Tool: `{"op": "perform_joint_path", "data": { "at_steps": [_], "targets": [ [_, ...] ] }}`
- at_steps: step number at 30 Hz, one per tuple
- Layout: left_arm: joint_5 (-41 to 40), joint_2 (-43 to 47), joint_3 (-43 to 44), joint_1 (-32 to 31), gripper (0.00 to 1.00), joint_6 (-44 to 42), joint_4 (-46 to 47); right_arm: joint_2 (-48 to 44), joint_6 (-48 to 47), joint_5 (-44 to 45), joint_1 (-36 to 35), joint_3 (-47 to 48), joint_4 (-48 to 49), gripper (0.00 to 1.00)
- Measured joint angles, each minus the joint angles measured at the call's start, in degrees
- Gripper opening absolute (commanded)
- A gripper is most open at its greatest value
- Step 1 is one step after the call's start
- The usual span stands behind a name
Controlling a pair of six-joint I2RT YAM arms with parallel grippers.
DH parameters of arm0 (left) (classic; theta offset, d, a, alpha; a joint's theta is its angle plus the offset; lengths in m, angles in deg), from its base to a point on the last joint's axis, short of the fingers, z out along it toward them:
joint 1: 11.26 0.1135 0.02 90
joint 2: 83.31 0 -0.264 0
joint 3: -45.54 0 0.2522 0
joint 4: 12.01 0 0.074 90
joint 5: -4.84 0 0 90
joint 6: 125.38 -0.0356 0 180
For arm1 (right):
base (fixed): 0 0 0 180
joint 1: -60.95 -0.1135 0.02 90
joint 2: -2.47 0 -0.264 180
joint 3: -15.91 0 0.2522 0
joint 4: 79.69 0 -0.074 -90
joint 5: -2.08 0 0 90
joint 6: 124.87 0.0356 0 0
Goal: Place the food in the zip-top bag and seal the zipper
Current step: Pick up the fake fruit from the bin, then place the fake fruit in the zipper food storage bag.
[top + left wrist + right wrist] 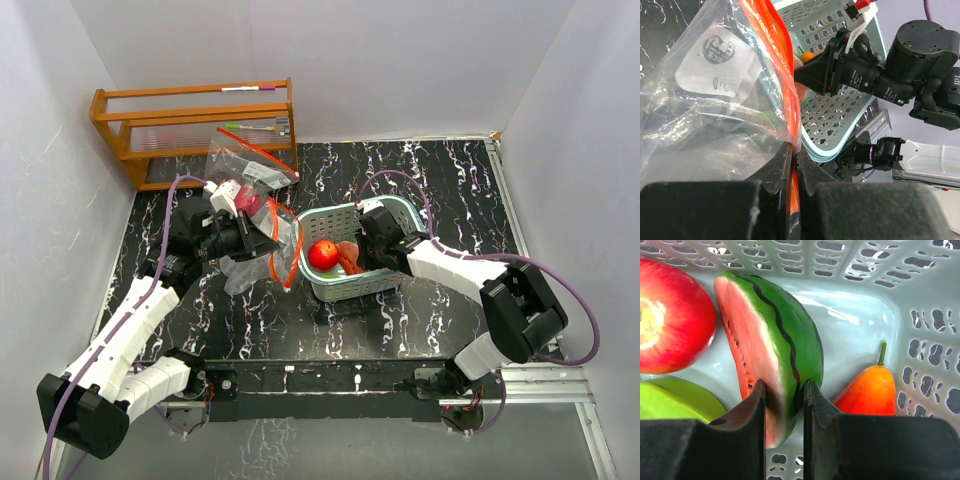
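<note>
My left gripper [262, 243] is shut on the red-orange zipper strip [784, 60] of the clear zip-top bag [245, 175], holding it upright beside the teal basket [400, 212]. In the left wrist view the gripper [795, 155] pinches the strip, with the bag [705, 115] to its left. My right gripper [784, 390] is inside the basket, shut on a toy watermelon slice [775, 335]. A red apple [670, 315], a green fruit [675, 400] and an orange-red fruit with a stem [870, 390] lie around it. The apple [322, 254] also shows in the top view.
A wooden rack [195, 125] stands at the back left, behind the bag. White walls close in the black marbled table [450, 180] on three sides. The basket's lattice wall [840, 260] surrounds my right gripper closely.
</note>
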Motion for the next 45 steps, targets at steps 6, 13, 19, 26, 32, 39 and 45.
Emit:
{"op": "perform_joint_path", "data": {
  "at_steps": [6,13,19,26,32,39,45],
  "targets": [
    [-0.02,-0.11,0.0,0.0,0.0,-0.02,0.0,-3.28,-0.22,1.57,-0.11,0.02,-1.62,0.08],
    [-0.02,-0.17,0.0,0.0,0.0,0.02,0.0,-14.6,-1.49,4.11,-0.11,0.35,-3.13,0.08],
    [-0.02,-0.24,-0.02,0.0,0.0,0.02,0.04,-23.17,-2.05,5.57,-0.11,0.33,-1.62,0.08],
    [0.0,-0.37,-0.22,0.0,0.0,0.22,0.22,-29.03,-2.23,5.66,-0.11,0.28,0.63,0.08],
    [-0.02,-0.44,-0.2,0.0,0.0,0.28,0.26,-29.44,-2.6,2.01,-0.22,3.39,0.48,0.08],
    [-0.24,-0.46,-0.17,0.0,0.0,0.17,0.02,-28.2,-1.77,-2.14,-3.67,9.2,0.94,0.08],
    [-0.33,-0.48,0.02,0.0,0.0,0.15,-0.04,-25.18,0.02,-1.62,-10.16,10.19,1.33,0.08]
  ]
}}
